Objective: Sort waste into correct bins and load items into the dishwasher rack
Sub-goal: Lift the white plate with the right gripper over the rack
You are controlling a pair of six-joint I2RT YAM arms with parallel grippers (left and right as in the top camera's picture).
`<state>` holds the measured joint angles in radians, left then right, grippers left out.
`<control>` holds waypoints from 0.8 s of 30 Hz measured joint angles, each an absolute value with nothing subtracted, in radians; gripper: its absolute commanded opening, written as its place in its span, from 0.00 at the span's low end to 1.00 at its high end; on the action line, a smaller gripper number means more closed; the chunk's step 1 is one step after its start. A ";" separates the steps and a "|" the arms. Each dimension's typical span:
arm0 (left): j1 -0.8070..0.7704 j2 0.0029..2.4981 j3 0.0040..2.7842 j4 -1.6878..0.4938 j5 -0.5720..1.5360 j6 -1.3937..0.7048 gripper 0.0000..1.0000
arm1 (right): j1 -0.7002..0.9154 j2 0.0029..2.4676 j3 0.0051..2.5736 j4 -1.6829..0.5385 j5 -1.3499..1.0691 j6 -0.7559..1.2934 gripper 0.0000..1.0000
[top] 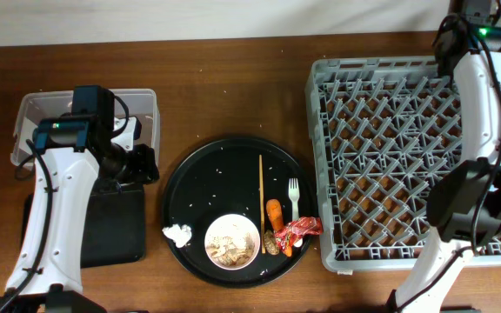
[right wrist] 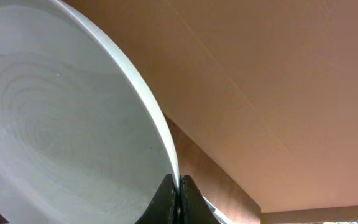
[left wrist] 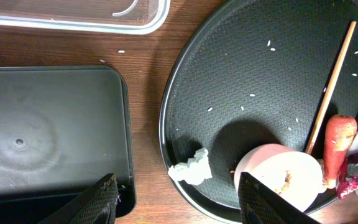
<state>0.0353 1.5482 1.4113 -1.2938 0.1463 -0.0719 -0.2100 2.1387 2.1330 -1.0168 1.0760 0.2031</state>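
Observation:
My right gripper [right wrist: 179, 186] is shut on the rim of the pale round plate [right wrist: 61, 124], held over the right part of the dishwasher rack [top: 381, 156]; from overhead the arm hides the plate. My left gripper [left wrist: 178, 186] is open and empty, well above the table between the flat black bin [left wrist: 42, 124] and the round tray [left wrist: 185, 93]. On that tray lie a tissue wad [left wrist: 191, 167], a white bowl [top: 232, 241] with rice-like scraps, a chopstick [top: 261, 187], a fork [top: 293, 198], a carrot piece [top: 274, 213], a red wrapper [top: 301, 229] and a brown lump [top: 270, 243].
The clear tub [top: 33, 113] stands at the far left behind the black bin, partly under my left arm. Rice grains are scattered on the round tray and on the wood. The round tray sits right up against the rack.

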 measured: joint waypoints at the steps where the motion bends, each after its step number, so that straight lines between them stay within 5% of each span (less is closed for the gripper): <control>1: 0.035 1.548 1.411 -1.294 0.146 -0.072 0.62 | -0.212 2.144 2.133 -1.015 1.076 0.202 0.04; 24: 0.035 1.548 1.411 -1.290 0.149 -0.072 0.62 | -0.184 2.204 2.133 -1.112 0.865 0.161 0.05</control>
